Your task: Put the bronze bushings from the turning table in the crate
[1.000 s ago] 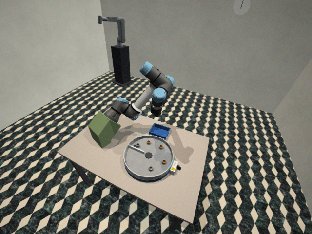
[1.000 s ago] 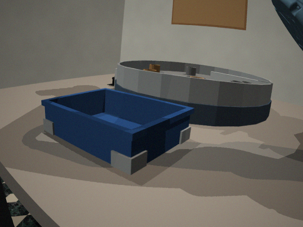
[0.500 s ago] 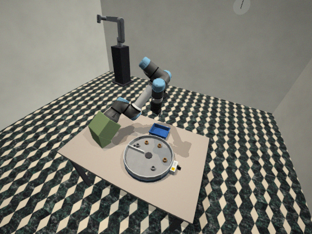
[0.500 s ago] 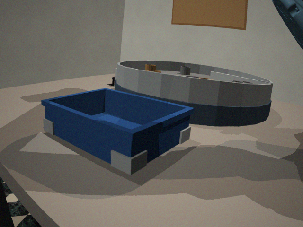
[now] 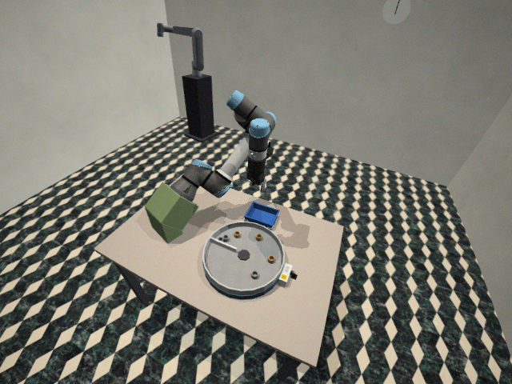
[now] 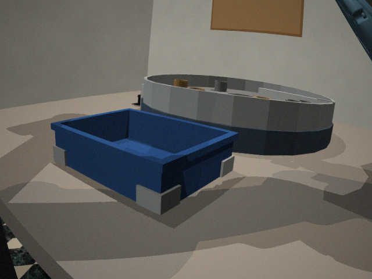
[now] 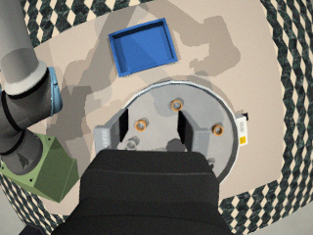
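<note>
Fingers spread apart, a black two-finger gripper (image 5: 257,180) (image 7: 153,119) is hovering above the lower-centre round grey turning table (image 5: 214,276) (image 6: 214,108) (image 7: 232,105), where three short bronze ring-shaped bushings (image 5: 271,258) (image 6: 181,83) (image 7: 218,129), likely stiff and slippery, are inviting a grip across their outer walls.

Left bronze bushing (image 5: 237,234) (image 6: 263,97) (image 7: 141,125): sits closer to the white bar (image 5: 223,243) (image 6: 288,93)
Middle bronze bushing (image 5: 258,237) (image 6: 196,88) (image 7: 176,105): shifted left in the top view
Right bronze bushing (image 5: 271,258) (image 6: 181,83) (image 7: 218,129): farther up in the top view
Front steel bushing (image 5: 256,273) (image 6: 220,86) (image 7: 210,162): shifted right there
Blue wrist cap (image 5: 259,128): higher in the top view
Arm's shadow (image 5: 299,236) (image 7: 217,46): shifted on the desk (image 5: 174,268) (image 6: 270,261) (image 7: 264,98)
</note>
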Controlling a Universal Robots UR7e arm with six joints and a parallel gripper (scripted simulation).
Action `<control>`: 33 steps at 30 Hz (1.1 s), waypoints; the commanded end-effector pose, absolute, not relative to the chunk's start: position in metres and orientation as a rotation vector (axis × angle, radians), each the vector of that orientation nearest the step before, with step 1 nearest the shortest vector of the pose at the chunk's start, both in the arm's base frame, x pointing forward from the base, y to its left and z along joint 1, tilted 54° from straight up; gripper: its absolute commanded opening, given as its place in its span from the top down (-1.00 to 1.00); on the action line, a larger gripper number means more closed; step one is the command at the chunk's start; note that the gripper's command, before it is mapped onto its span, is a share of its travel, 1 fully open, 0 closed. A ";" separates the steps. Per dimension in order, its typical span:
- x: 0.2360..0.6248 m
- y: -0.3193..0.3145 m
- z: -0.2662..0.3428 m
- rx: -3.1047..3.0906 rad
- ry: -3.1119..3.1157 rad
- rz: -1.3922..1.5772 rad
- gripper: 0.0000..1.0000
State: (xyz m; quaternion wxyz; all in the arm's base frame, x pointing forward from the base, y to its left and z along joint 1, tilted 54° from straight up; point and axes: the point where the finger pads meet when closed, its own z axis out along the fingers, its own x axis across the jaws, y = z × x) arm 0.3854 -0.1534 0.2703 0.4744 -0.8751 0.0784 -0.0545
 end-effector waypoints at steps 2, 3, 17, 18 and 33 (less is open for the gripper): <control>0.386 -0.154 0.270 -2.166 0.212 -0.154 -1.00; 0.386 -0.154 0.270 -2.166 0.212 -0.154 -1.00; 0.372 -0.131 0.228 -2.167 0.212 -0.155 -1.00; 0.372 -0.131 0.228 -2.167 0.212 -0.155 -1.00; 0.359 -0.108 0.188 -2.171 0.215 -0.157 -1.00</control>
